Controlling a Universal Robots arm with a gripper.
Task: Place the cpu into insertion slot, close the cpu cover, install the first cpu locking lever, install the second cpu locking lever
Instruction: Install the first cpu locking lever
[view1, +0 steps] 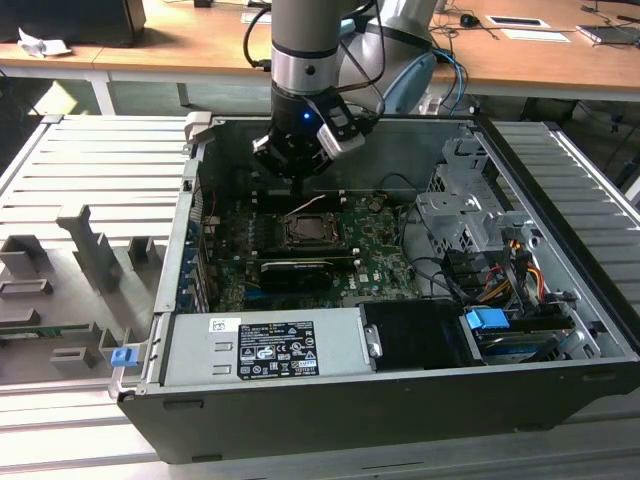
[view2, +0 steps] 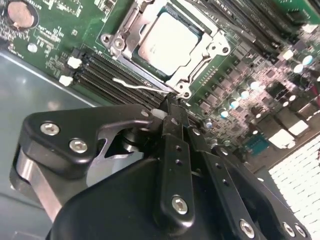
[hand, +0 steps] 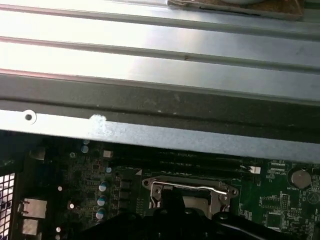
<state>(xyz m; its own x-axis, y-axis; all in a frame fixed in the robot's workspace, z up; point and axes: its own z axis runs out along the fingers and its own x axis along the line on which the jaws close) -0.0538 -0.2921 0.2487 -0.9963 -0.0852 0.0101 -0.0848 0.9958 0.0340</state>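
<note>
The cpu (view2: 170, 40) lies in the insertion slot (view1: 308, 232) on the green board, its dull silver top showing. The cpu cover (view2: 215, 50), a silvery frame, lies flat down over it, and its window frames the chip. A thin silvery locking lever (view2: 135, 85) runs along the socket side by the black memory slots. In the exterior view this lever (view1: 305, 207) stands raised off the board. My gripper (view2: 171, 102) hangs just over the lever's end, fingers shut together. In the exterior view the gripper (view1: 298, 180) is right behind the socket.
The socket sits inside an open computer case (view1: 190, 230) with metal walls all round. A long black graphics card (view1: 295, 268) lies just in front of the socket. Drive cages (view1: 465, 215) and cable bundles (view1: 500, 265) fill the exterior view's right. A power supply (view1: 265, 345) is at the front.
</note>
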